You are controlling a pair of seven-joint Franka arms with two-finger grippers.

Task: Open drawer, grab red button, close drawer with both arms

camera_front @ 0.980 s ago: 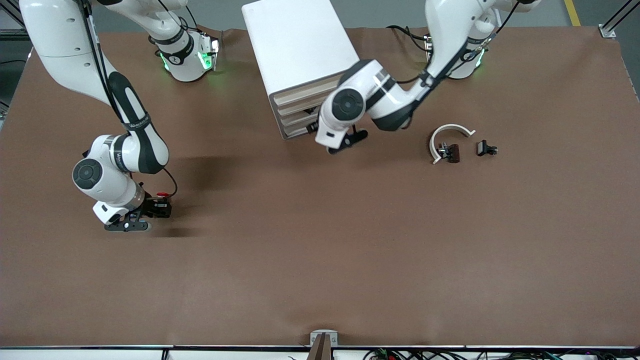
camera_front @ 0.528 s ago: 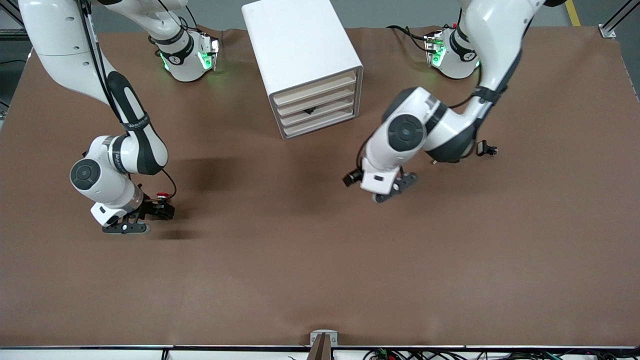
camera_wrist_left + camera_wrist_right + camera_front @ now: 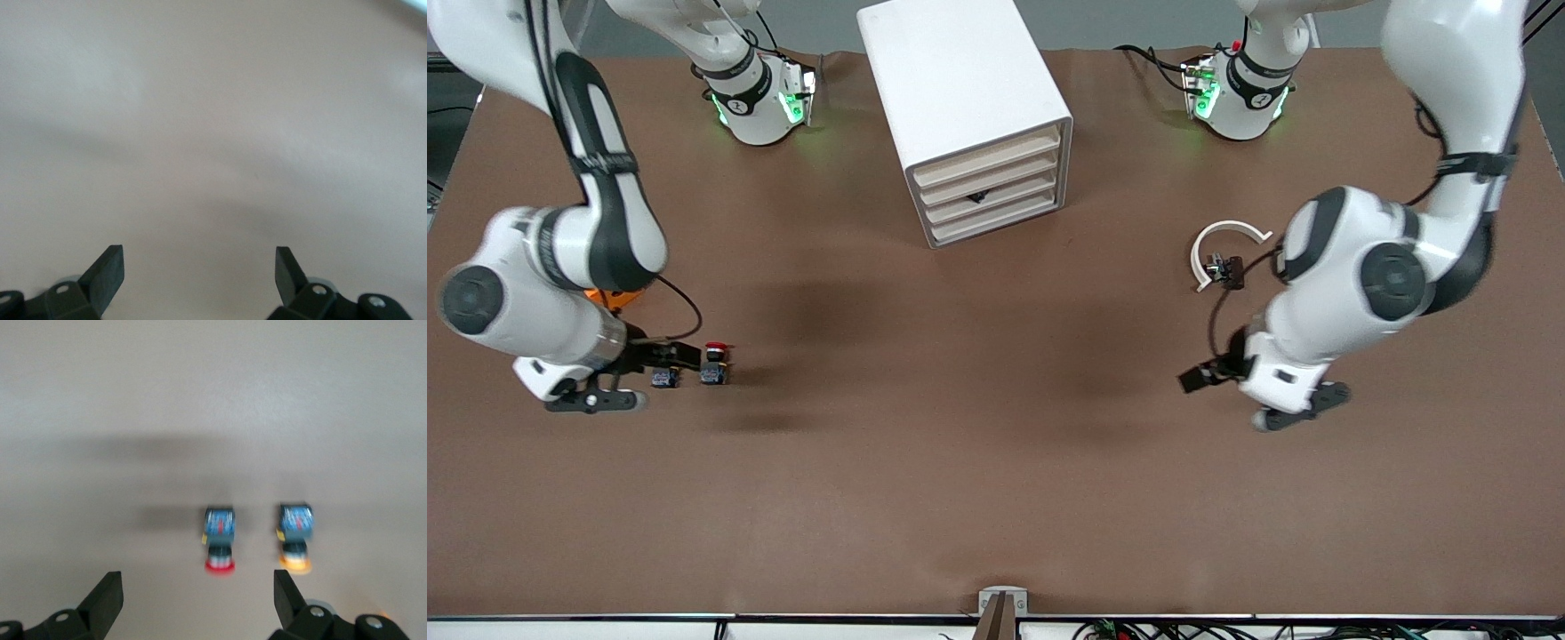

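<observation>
The red-capped button (image 3: pixel 714 360) stands on the brown table toward the right arm's end, free of any grip; in the right wrist view the button (image 3: pixel 219 548) lies on the table out past the fingertips. My right gripper (image 3: pixel 660 362) (image 3: pixel 198 587) hangs open and empty over the table beside it. The white cabinet (image 3: pixel 960 80) stands mid-table near the bases, and every cream front of its drawer stack (image 3: pixel 989 182) sits flush. My left gripper (image 3: pixel 1300 409) (image 3: pixel 200 263) is open over bare table toward the left arm's end, with nothing between its fingers.
A yellow-orange-capped button (image 3: pixel 663 378) (image 3: pixel 295 545) stands right beside the red one. An orange cube (image 3: pixel 615 299) peeks out from under the right arm. A white curved piece (image 3: pixel 1221 238) with a small dark part (image 3: pixel 1229 269) lies beside the left arm.
The right gripper opened, let go of the yellow-orange-capped button and rose straight up. The left arm swung from the cabinet's front out to its own end.
</observation>
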